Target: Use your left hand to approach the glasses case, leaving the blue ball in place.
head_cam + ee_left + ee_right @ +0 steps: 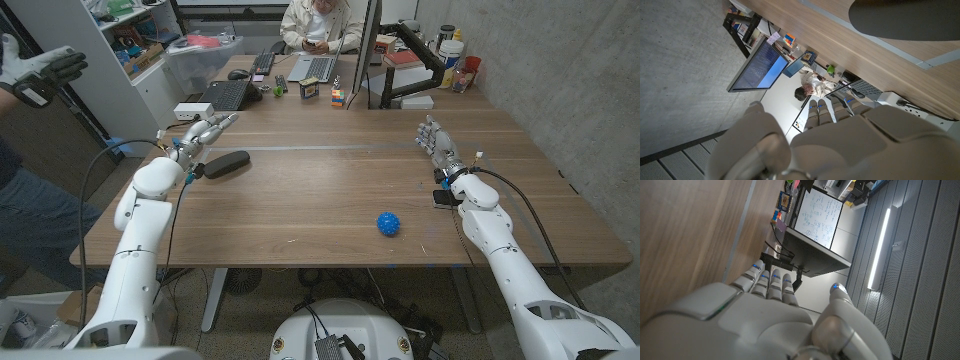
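Work surface: wooden tabletop point(330, 190), brown plank finish. A black glasses case point(226, 164) lies near the left edge. A blue ball point(388, 223) sits near the front edge, right of centre. Along the far edge: two laptops point(225, 94), a coloured cube point(338, 97), and a monitor point(370, 50); smaller items there are indistinct.

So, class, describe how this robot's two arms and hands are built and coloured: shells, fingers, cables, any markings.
Both arms have smooth, rounded white shells. The left hand and right hand are grey-silver with segmented fingers; small blue lights dot the right hand's fingertips. A black cable loops alongside each arm, and blue fittings sit at the left wrist. No lettering can be read.
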{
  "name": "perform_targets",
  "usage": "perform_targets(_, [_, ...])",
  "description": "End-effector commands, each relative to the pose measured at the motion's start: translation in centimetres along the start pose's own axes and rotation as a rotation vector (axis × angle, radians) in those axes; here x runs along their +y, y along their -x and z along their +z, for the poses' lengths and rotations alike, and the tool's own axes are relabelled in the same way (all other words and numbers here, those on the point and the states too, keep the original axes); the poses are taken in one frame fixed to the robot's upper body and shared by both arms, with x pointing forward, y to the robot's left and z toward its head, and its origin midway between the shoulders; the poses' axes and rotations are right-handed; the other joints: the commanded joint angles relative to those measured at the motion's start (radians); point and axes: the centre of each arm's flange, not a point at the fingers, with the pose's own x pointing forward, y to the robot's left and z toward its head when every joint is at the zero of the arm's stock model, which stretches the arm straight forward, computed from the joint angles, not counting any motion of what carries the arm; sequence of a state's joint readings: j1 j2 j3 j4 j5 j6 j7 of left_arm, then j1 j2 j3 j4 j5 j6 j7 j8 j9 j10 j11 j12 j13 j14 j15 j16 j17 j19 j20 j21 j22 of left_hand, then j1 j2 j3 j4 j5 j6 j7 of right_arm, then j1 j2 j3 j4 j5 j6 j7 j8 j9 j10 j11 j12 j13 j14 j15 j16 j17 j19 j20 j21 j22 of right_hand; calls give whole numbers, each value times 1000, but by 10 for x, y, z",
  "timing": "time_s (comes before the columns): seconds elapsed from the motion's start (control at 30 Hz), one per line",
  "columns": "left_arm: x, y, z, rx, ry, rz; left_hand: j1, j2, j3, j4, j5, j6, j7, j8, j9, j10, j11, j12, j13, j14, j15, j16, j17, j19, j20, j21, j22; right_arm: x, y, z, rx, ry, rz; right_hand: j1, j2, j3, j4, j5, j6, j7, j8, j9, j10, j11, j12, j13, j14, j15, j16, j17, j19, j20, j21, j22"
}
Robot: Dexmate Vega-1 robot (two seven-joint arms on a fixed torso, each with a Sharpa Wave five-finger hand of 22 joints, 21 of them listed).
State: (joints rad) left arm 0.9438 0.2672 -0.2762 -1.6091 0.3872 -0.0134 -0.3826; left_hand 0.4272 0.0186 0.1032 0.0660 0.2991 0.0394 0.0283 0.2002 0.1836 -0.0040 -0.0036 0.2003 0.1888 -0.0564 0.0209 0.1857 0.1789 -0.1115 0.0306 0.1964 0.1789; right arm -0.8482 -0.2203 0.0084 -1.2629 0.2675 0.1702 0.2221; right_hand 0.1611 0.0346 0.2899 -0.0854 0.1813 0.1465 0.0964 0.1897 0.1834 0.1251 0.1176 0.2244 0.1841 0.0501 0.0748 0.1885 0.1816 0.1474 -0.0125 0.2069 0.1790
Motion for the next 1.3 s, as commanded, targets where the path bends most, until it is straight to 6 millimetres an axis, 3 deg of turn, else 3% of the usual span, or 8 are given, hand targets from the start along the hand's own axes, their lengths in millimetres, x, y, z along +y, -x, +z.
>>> perform_targets(0.03, [4,5,0,20,-77,11,13,1,3,-8,-2,7,-9,3,5,0,-8,5,1,2,-2,3,4,-7,3,1,3,-1,-2,2,-2,2,0,-1,8,-3,2,3,1,-5,4,3,9,-4,-4,1,3,4,-1,3,5,3,-1,4])
perform_targets(1.3, [23,-6,0,40,-250,0,33,6,2,-16,-2,25,-21,8,5,11,-22,8,2,6,-15,5,4,-11,6,2,3,4,-4,2,1,10,2,0,9,-6,1,4,1,-7,4,3,8,-3,-7,1,4,3,-1,3,5,4,-3,4])
